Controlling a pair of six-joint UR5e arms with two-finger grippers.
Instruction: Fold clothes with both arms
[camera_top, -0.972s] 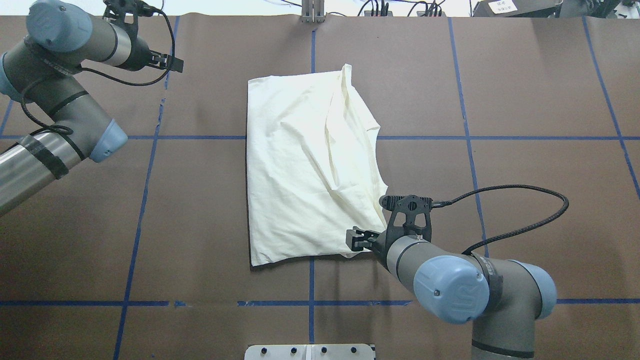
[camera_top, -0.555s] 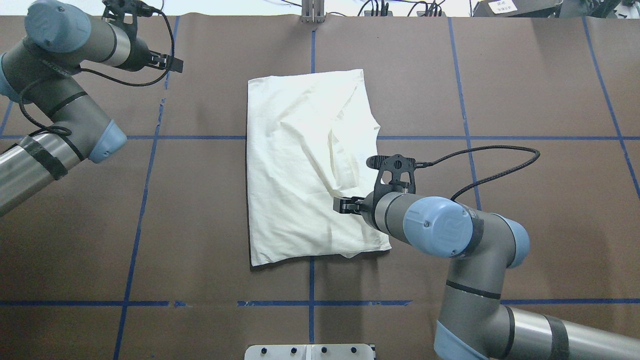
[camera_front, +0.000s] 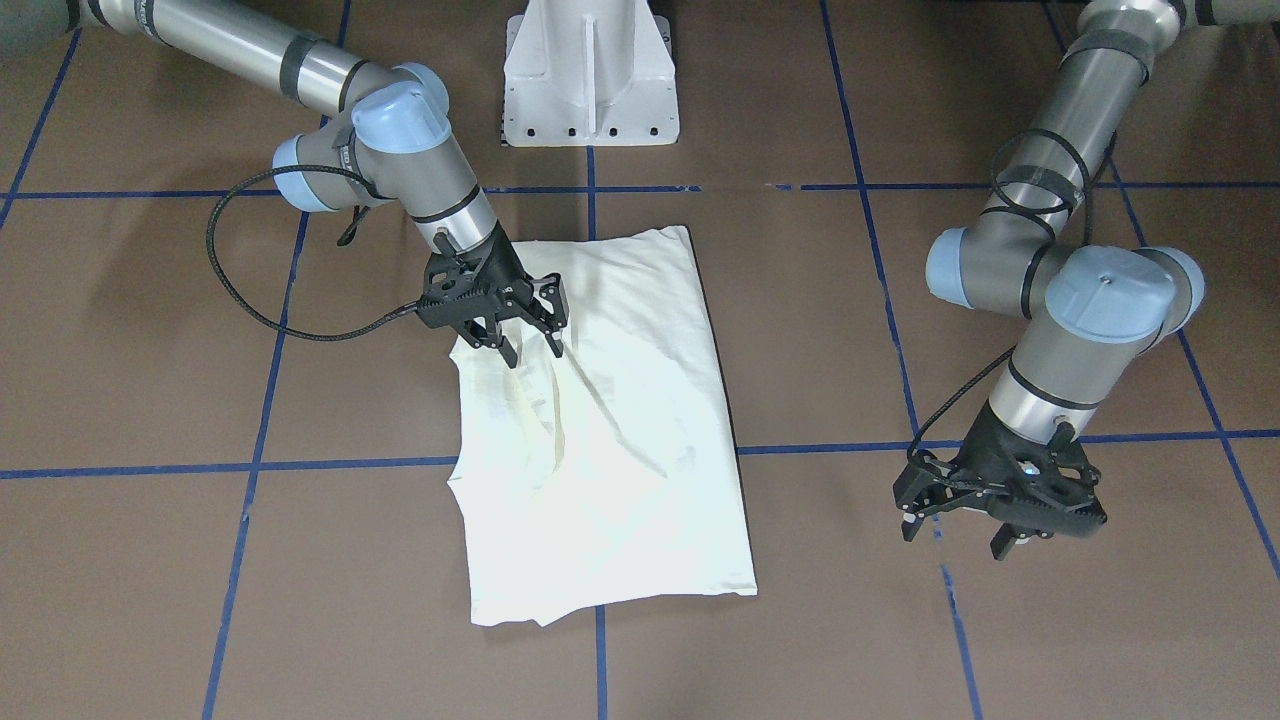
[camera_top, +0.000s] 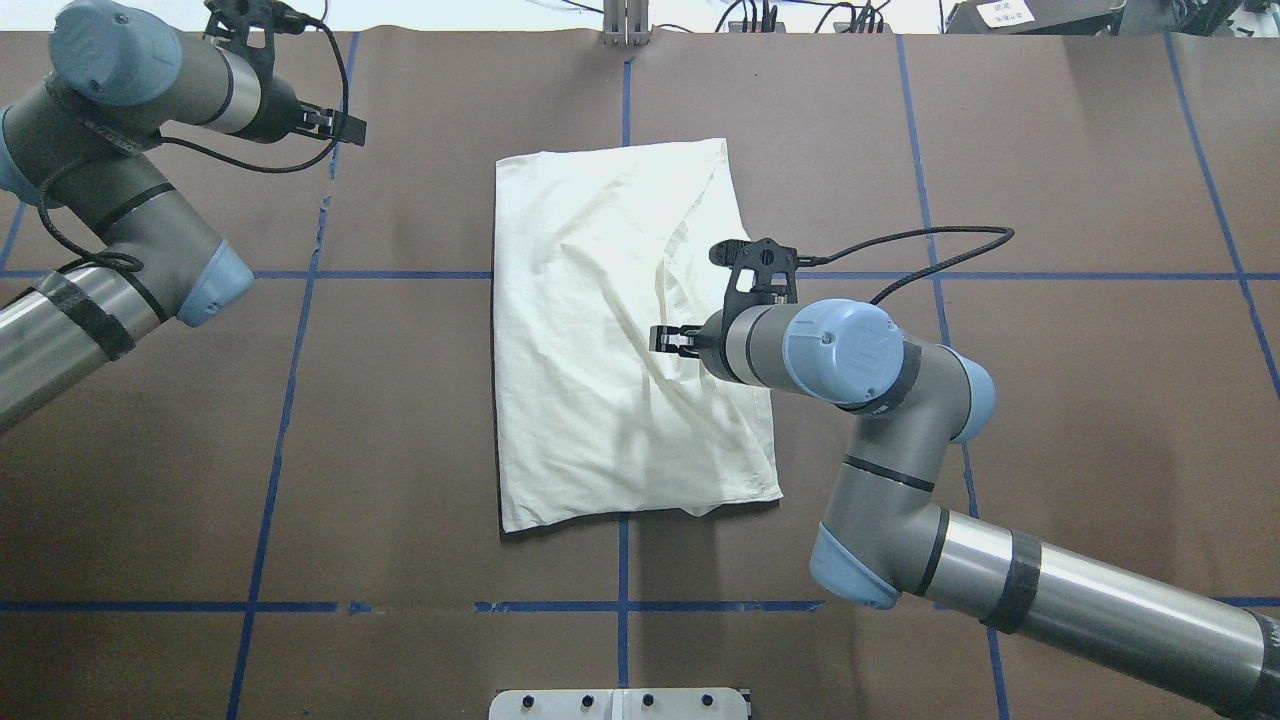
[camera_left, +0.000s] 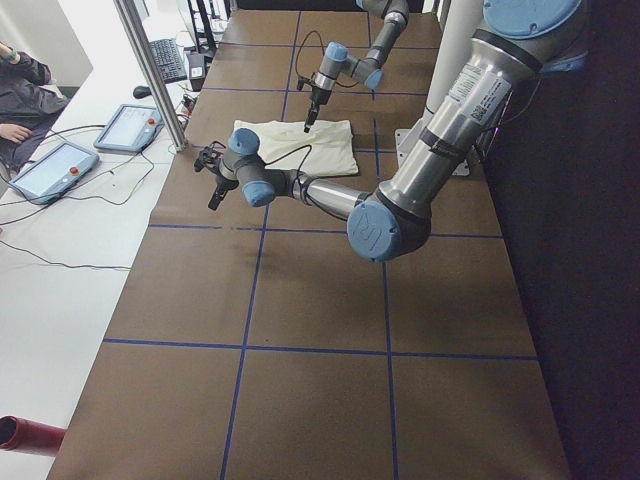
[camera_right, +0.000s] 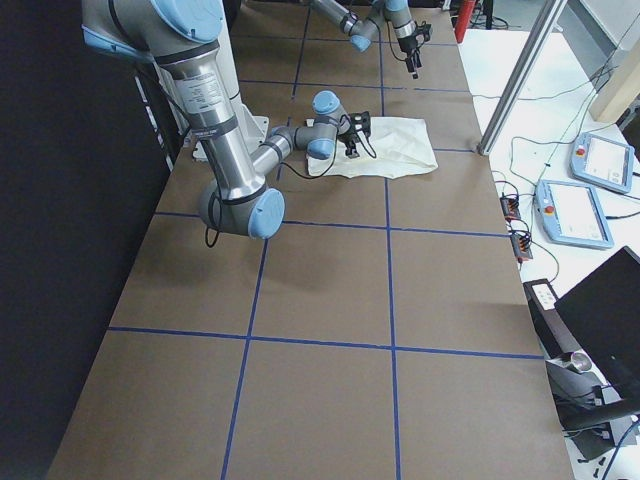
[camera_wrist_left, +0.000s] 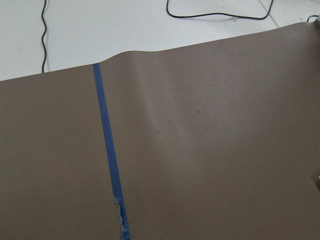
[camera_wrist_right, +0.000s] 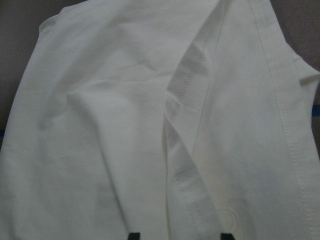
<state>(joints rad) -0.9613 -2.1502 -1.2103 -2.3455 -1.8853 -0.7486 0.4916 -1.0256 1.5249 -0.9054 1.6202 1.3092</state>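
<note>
cream t-shirt (camera_top: 590, 380) lies folded in rough rectangle at centre of brown table (camera_top: 1050, 180) marked with blue tape grid (camera_top: 1100, 275), plain cream surface up, diagonal creases and stitched hem across it. right gripper (camera_front: 533, 352) poised over shirt near its right edge, fingers spread, nothing between them; contact with cloth unclear. left gripper (camera_front: 952, 540) hangs well apart from shirt over bare table on robot's left, fingers parted, empty

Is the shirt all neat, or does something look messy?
A bit messy. The shirt lies in a rough rectangle, but a crumpled flap runs slantwise across it, making a bumpy ridge near the open right gripper. The shirt's edge on that side is uneven, not straight.
</note>
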